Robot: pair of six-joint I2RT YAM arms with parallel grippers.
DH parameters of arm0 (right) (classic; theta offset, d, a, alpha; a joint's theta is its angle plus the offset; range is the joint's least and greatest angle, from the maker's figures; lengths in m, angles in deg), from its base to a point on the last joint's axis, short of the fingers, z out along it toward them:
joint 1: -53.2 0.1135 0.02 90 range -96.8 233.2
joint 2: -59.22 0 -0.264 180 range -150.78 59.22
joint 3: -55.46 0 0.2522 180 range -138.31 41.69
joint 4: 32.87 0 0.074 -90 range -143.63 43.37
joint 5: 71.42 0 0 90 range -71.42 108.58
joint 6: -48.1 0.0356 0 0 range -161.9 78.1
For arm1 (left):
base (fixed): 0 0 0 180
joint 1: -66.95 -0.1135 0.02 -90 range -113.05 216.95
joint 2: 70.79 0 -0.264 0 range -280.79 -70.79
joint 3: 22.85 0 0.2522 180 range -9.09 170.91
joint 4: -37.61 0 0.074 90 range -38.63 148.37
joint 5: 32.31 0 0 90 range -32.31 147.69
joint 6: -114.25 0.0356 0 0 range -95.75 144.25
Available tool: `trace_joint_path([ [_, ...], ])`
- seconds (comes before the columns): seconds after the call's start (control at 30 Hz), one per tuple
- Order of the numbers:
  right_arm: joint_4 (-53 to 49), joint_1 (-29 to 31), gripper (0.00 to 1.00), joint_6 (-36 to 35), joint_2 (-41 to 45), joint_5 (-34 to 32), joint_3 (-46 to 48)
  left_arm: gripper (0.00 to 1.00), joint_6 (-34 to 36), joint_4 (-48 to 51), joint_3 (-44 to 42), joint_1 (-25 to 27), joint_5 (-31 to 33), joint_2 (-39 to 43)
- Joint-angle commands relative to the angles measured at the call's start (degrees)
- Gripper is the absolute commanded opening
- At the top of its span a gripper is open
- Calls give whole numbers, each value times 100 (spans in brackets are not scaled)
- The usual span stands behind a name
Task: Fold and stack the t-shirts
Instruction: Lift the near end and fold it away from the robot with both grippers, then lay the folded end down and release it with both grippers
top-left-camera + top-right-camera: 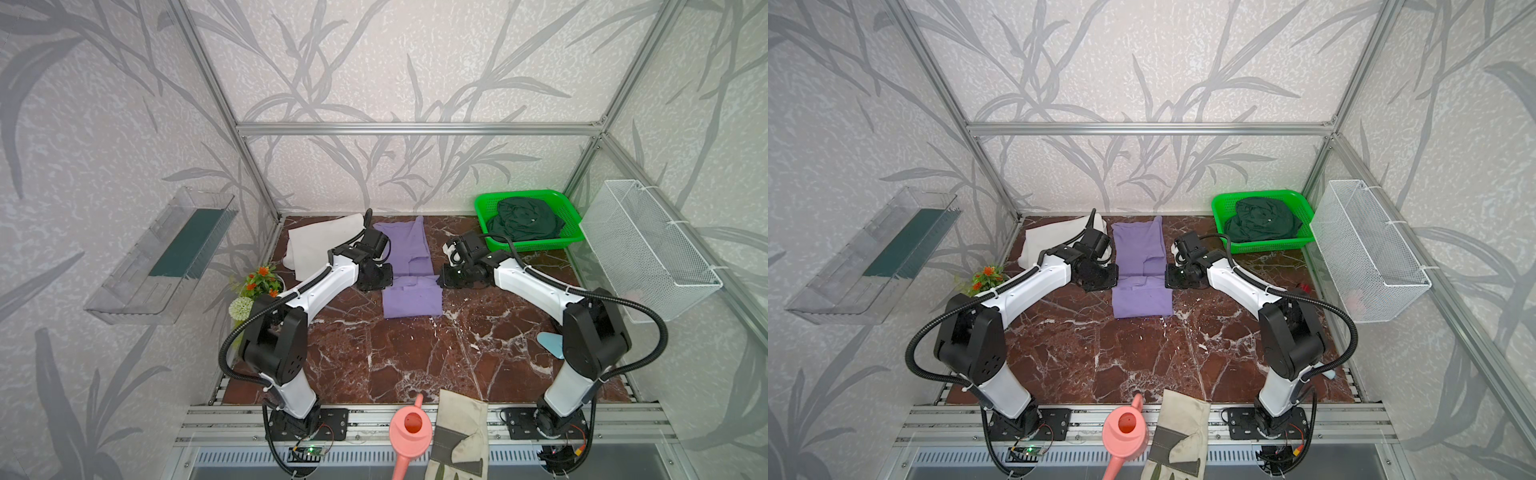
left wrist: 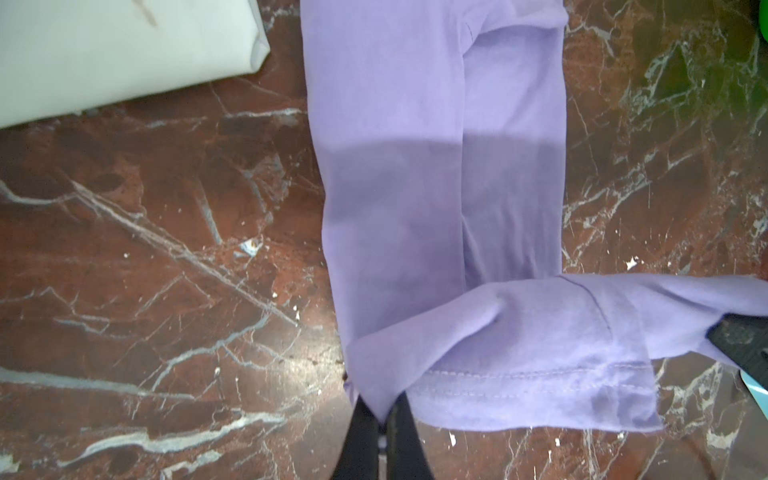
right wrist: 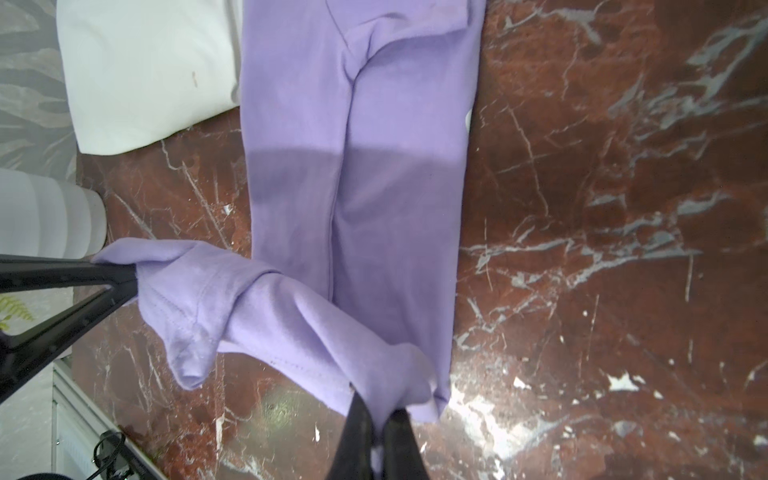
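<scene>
left gripper point(image 2: 381, 409) and right gripper point(image 3: 376, 411) each pinch the purple t-shirt point(image 1: 403, 245) hem; white t-shirt point(image 1: 316, 245) lies just beside, green basket point(image 1: 484, 220) near.

The lavender t-shirt point(image 2: 395, 166) was soft matt knit cloth, slightly fuzzy, with a stitched hem. The white t-shirt point(image 2: 104, 54) looked smooth and matt. The bench point(image 2: 166, 249) was glossy red-brown marble-look stone with white veins, catching glare. The dark green t-shirt point(image 1: 525, 220) was matt, crumpled cloth in a shiny perforated plastic basket point(image 1: 536, 245).
</scene>
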Motion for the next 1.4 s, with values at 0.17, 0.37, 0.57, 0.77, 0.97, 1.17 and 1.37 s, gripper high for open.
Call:
trace_joint_path([
  [0.17, -135, -278, 0, -382, -1050, 412, -814, 0, 163, 266, 591, -319, -1, -787],
  [0.37, -191, -427, 0, -507, -1621, 554, -1324, 0, 279, -99, 655, -464, -134, -1170],
  [0.57, -216, -565, 0, -592, -1993, 691, -1621, 0, 297, -232, 824, -531, -247, -1479],
  [0.77, -243, -614, 0, -636, -2004, 847, -1693, 0, 329, -124, 878, -554, -246, -1421],
  [0.97, -243, -614, 0, -612, -1682, 855, -1517, 0, 307, -138, 628, -553, -363, -1005],
  [1.17, -190, -606, 0, -560, -1138, 840, -1116, 0, 176, -213, 232, -553, -615, -430],
  [1.37, -151, -588, 0, -477, -644, 823, -841, 0, 126, -168, 65, -553, -658, 15],
])
